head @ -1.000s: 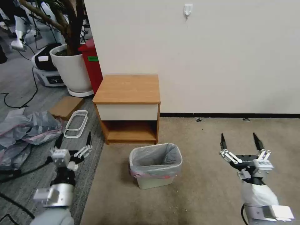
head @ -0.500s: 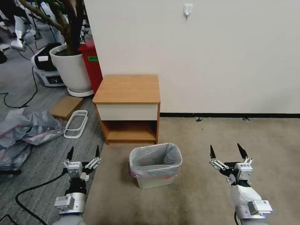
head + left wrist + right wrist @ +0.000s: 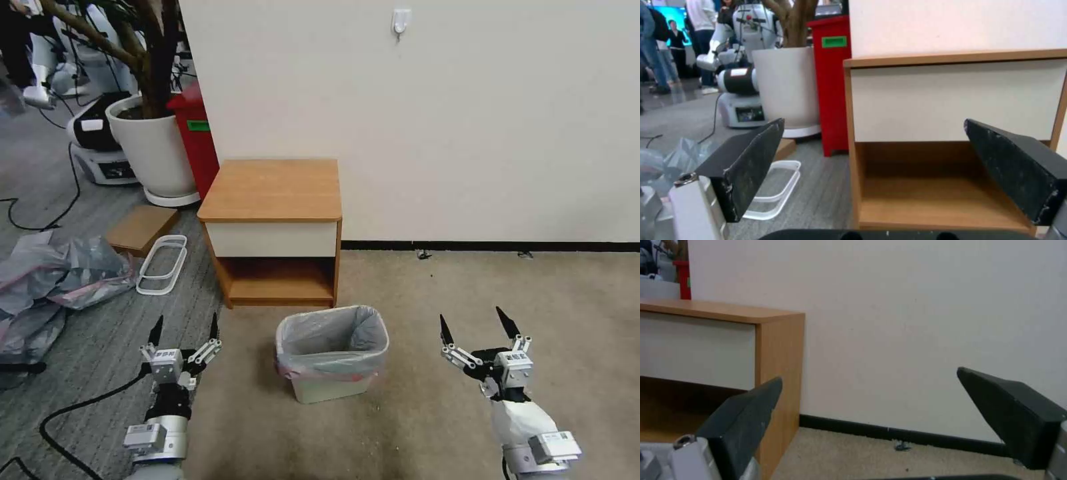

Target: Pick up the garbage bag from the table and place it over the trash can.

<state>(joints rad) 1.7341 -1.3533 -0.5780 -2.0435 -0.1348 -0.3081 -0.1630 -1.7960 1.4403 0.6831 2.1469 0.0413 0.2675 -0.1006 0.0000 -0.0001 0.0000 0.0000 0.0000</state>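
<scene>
Now both my arms have drawn in low: left end effector (image 3: 185,331) and right end effector (image 3: 475,322) spread, empty, flanking the trash can (image 3: 333,383), whose garbage bag (image 3: 331,341) already lines it.

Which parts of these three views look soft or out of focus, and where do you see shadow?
Head view: the trash can is fairly crisp, and shadow fills the table's lower shelf. Left wrist view: the left gripper's near fingers look soft, as does the background room. Right wrist view: the right gripper is likewise soft.
</scene>
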